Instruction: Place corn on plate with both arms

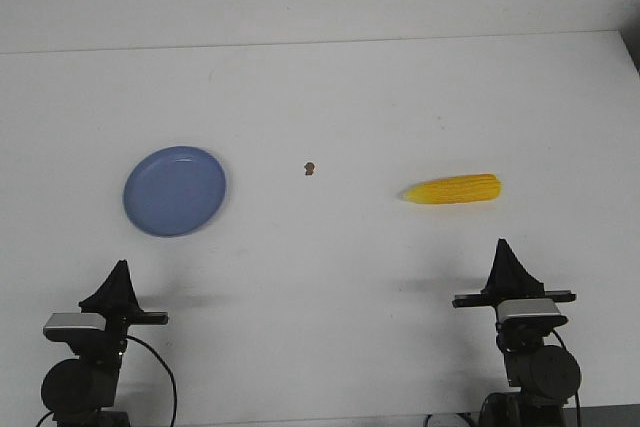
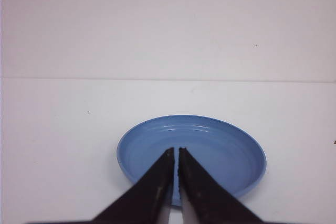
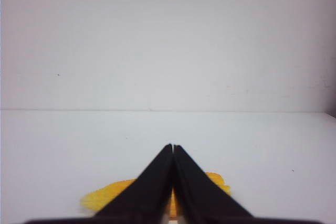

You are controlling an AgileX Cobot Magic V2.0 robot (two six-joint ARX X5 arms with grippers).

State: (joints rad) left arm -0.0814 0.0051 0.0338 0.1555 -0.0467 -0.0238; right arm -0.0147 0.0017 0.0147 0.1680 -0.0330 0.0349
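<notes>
Right claw [image 1: 503,247] pressed together, holding nothing, parked at the near right edge of the worktop [image 1: 330,97]; corn [image 1: 453,189] lies straight ahead of it and just to its left, apart from the tips; long axis runs across the claw's line, pointed end toward the centre, blunt end outward; so right arm is the nearer 1 for the pick. Left claw [image 1: 119,269] also pressed together, nothing in it; plate [image 1: 175,190] sits just beyond it, well apart from the corn, bare; small brown speck [image 1: 310,168] between the 2.
</notes>
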